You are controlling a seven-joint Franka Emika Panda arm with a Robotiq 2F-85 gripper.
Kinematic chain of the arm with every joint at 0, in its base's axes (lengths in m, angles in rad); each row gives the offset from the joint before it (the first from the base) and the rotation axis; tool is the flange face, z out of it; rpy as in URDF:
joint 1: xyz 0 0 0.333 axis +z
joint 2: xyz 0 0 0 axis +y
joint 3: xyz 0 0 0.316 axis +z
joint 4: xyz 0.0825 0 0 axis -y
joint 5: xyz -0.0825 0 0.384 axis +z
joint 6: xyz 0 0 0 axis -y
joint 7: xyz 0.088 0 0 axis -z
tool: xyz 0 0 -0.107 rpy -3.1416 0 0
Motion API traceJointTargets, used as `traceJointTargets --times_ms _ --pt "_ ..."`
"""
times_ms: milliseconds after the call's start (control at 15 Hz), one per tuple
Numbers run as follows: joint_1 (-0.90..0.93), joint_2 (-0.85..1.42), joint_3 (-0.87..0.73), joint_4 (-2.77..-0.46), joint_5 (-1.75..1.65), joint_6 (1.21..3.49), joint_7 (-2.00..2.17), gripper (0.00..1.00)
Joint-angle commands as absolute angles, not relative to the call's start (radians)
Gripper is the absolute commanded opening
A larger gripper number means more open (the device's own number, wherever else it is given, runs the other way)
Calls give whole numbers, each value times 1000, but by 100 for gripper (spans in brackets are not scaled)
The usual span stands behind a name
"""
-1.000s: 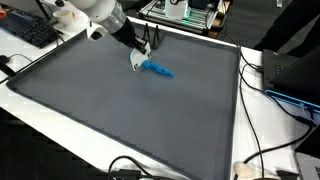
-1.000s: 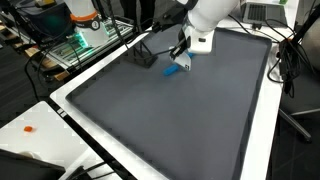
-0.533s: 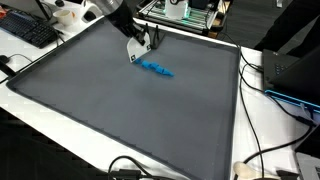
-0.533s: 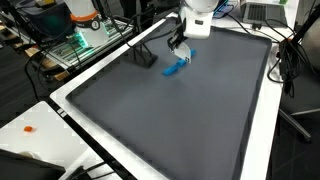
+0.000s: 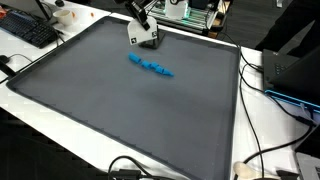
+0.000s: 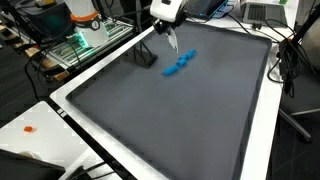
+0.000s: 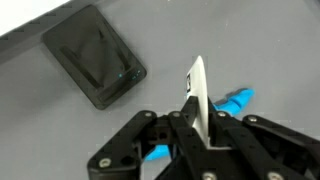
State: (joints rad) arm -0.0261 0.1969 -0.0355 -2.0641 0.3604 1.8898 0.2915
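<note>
Your dark grey mat (image 5: 120, 110) covers most of the white table (image 5: 60, 125). At its far edge a black stand sits upright on it. Off the mat you have a black keyboard (image 5: 30, 30), loose black cables (image 5: 255, 150), and a small orange bit (image 6: 29, 128) on the white surface.

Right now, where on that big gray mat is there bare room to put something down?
The near half of the gray mat is bare, from the blue toy down to the front rim. The far end is crowded: the blue toy, a black stand and the gripper hanging above them.
</note>
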Motion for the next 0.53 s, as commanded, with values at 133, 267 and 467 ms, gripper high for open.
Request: traceJointTargets --times_ms 133,267,467 --pt "-32 -23 -54 -2351 452 2075 421 2" --pt "-33 -69 -52 -2418 451 2126 472 2" --pt "-35 -116 -44 -2497 428 2189 548 2"
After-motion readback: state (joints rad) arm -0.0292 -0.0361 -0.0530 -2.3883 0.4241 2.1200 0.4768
